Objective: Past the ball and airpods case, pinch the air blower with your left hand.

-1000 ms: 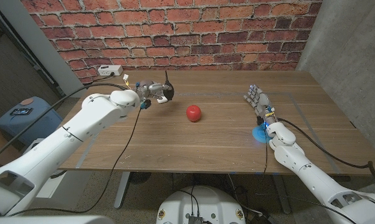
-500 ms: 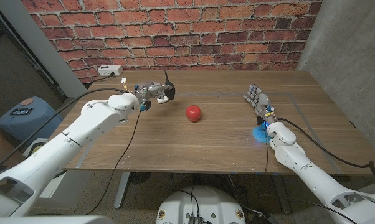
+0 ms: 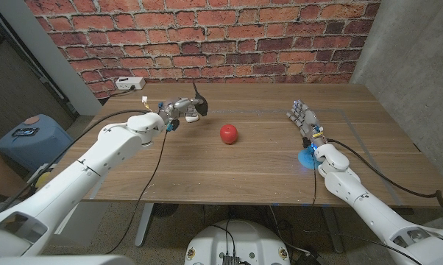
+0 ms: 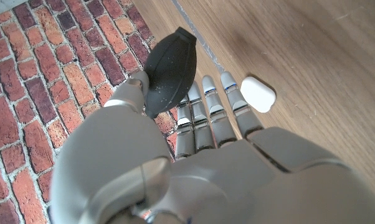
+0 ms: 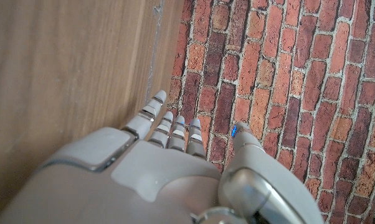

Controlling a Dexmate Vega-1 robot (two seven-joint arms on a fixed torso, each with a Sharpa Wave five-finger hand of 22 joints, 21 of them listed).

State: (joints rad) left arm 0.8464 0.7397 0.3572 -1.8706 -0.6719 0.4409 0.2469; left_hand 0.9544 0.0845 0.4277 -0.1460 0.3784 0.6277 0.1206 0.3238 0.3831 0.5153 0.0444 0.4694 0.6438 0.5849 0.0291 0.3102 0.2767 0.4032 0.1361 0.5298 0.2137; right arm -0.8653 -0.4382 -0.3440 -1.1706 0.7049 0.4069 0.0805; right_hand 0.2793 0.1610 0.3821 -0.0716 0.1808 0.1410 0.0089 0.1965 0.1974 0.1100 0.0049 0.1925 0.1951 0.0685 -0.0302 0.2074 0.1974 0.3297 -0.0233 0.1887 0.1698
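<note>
Brick wall backing wooden table [image 3: 229,165]. Left hand [image 3: 179,110] is pinching black air blower [image 4: 170,65] at far side, beyond red ball [image 3: 229,133] and white case [image 4: 257,93]. Right hand [image 3: 303,118] is waiting apart, fingers spread, holding nothing.

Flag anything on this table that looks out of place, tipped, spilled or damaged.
Nothing stands out. The air blower stands at the left hand, its black nozzle pointing up. The red ball sits alone mid-table, the white airpods case lies on the wood, and the right hand waits open. No spill or damage shows.
</note>
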